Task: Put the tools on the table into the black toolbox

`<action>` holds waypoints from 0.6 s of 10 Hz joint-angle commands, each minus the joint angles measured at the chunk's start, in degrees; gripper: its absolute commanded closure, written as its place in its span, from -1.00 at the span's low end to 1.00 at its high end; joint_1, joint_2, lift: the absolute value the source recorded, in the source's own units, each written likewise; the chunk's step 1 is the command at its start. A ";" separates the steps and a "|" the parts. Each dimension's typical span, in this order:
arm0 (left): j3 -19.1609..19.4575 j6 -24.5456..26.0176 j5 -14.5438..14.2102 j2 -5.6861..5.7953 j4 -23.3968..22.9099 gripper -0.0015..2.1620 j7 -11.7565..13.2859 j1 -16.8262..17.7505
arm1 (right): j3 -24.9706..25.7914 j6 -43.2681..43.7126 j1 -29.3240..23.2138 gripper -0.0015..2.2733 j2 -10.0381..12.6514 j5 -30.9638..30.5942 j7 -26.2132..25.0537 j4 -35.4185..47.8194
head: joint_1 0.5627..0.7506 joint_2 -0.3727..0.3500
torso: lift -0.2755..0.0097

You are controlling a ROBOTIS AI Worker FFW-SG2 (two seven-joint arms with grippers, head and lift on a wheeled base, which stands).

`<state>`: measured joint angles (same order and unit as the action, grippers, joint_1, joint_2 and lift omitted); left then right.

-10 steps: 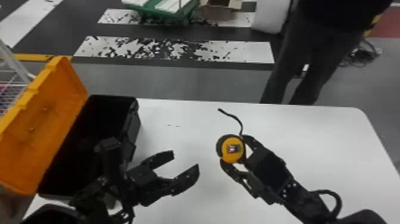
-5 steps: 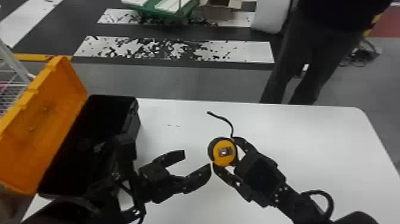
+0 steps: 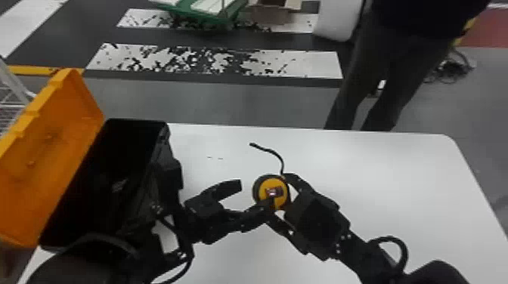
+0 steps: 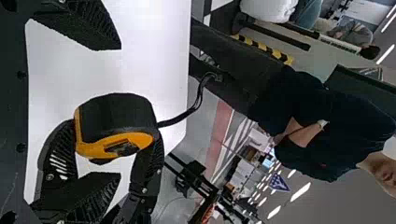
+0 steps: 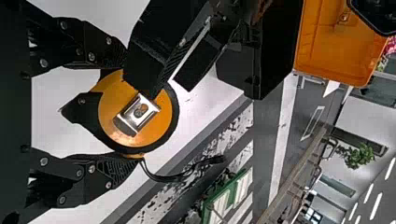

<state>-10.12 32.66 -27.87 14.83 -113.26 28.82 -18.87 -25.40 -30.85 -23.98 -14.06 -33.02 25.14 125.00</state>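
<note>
One toolbox (image 3: pixel 164 145), one tape measure (image 3: pixel 267 185) in right gripper (image 3: pixel 280 198)

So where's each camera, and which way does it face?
Head view: on the head, facing forward and down; left gripper and right gripper over the table.
Left wrist view: on that wrist, facing tape measure and person; both grippers show.
Right wrist view: on that wrist, facing tape measure and toolbox; both grippers show.
Both wrist views share the tape measure.

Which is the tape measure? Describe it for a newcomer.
On the white table stands a black toolbox. To its right, the right gripper holds the round tape measure, its yellow face and metal clip unlike the black left gripper beside it.
</note>
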 commanded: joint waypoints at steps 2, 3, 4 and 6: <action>-0.69 2.46 -0.69 -0.77 1.20 -0.94 -0.52 1.90 | -0.53 -0.40 1.48 0.99 0.00 0.58 0.00 -0.90 | 0.41 0.03 | 0.66; -0.69 2.98 -1.39 -0.68 1.55 -0.94 -0.52 2.34 | -0.62 -0.40 1.83 0.99 0.00 0.58 0.00 -1.25 | 0.41 0.01 | 0.66; -0.69 3.86 -1.74 -0.77 1.73 -0.93 -0.44 2.96 | -0.71 -0.57 2.01 0.99 0.00 0.67 0.00 -1.34 | 0.41 0.01 | 0.66; -0.60 4.92 -3.15 -0.68 2.61 -0.84 -0.08 4.28 | -1.06 -0.75 2.18 0.99 0.00 0.67 0.00 -1.60 | 0.41 0.01 | 0.66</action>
<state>-10.74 37.26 -30.75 14.13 -110.92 28.67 -14.99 -26.33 -31.57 -21.88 -14.06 -32.34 25.14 123.50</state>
